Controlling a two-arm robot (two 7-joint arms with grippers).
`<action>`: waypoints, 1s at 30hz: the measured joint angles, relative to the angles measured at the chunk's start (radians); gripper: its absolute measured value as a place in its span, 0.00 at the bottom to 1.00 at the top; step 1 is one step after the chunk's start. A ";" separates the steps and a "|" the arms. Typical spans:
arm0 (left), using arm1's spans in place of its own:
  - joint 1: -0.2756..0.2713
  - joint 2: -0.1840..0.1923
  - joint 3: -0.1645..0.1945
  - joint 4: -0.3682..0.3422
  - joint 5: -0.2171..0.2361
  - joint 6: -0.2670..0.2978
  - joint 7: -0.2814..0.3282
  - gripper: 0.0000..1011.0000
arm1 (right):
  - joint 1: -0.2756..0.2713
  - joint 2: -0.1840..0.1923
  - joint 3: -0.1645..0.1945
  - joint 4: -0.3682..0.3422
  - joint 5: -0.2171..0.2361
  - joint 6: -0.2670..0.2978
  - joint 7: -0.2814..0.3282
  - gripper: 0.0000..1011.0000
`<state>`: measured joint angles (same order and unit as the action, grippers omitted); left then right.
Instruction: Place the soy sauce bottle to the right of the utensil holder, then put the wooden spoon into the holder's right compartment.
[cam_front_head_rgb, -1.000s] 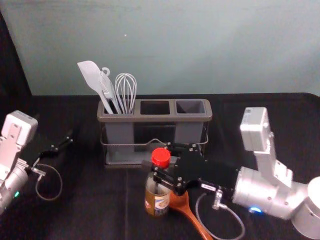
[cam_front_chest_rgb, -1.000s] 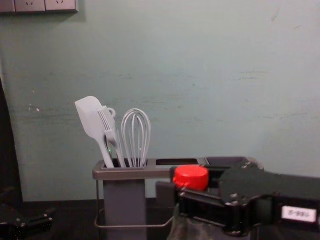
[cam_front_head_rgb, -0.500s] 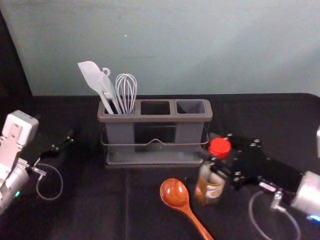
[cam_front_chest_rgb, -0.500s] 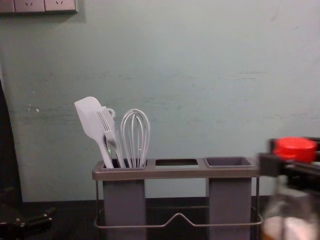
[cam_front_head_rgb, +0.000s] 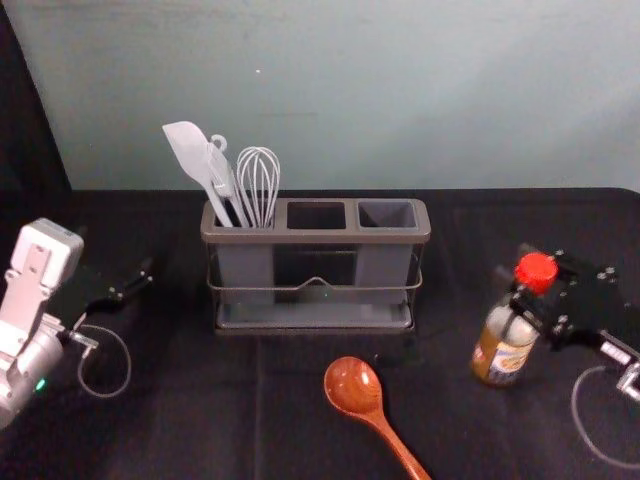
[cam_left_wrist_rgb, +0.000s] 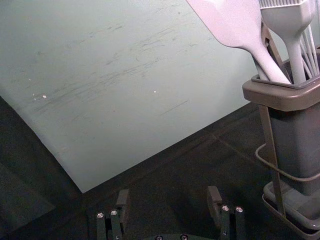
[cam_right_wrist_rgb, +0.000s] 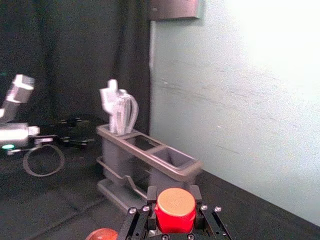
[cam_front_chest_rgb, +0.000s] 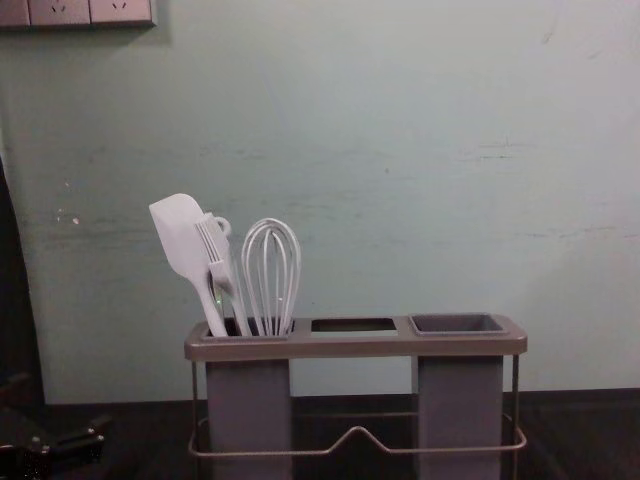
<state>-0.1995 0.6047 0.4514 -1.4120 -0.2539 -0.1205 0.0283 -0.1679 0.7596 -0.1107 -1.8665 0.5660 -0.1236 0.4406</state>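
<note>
At the holder's (cam_front_head_rgb: 315, 238) four o'clock, the likely slippery bottle (cam_front_head_rgb: 500, 350) was neck-clasped by the right gripper (cam_right_wrist_rgb: 174, 194). At nine, the left gripper's (cam_left_wrist_rgb: 168, 194) fingers were spread.

- We rest our left arm (cam_front_head_rgb: 28, 345) at the head view's left edge, a green light glowing on it.
- We hold our left pincer (cam_front_head_rgb: 135, 280) with its fingers (cam_left_wrist_rgb: 123, 201) well apart.
- We reach our right pincer (cam_front_head_rgb: 517, 288) in from the right edge, pointing leftward, its fingers (cam_right_wrist_rgb: 151, 195) closed in a grip.
</note>
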 joint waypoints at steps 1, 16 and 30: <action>0.000 0.000 0.000 0.000 0.000 0.000 0.000 1.00 | 0.002 -0.003 0.003 0.007 0.002 0.001 -0.001 0.38; 0.000 0.000 0.000 0.000 0.000 0.000 0.000 1.00 | 0.212 -0.105 -0.034 0.224 0.010 0.094 0.012 0.38; 0.000 0.000 0.000 0.000 0.000 0.000 0.000 1.00 | 0.382 -0.197 -0.127 0.350 -0.067 0.119 0.020 0.38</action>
<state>-0.1995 0.6047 0.4514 -1.4120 -0.2539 -0.1205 0.0283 0.2139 0.5624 -0.2379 -1.5167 0.4992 -0.0045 0.4603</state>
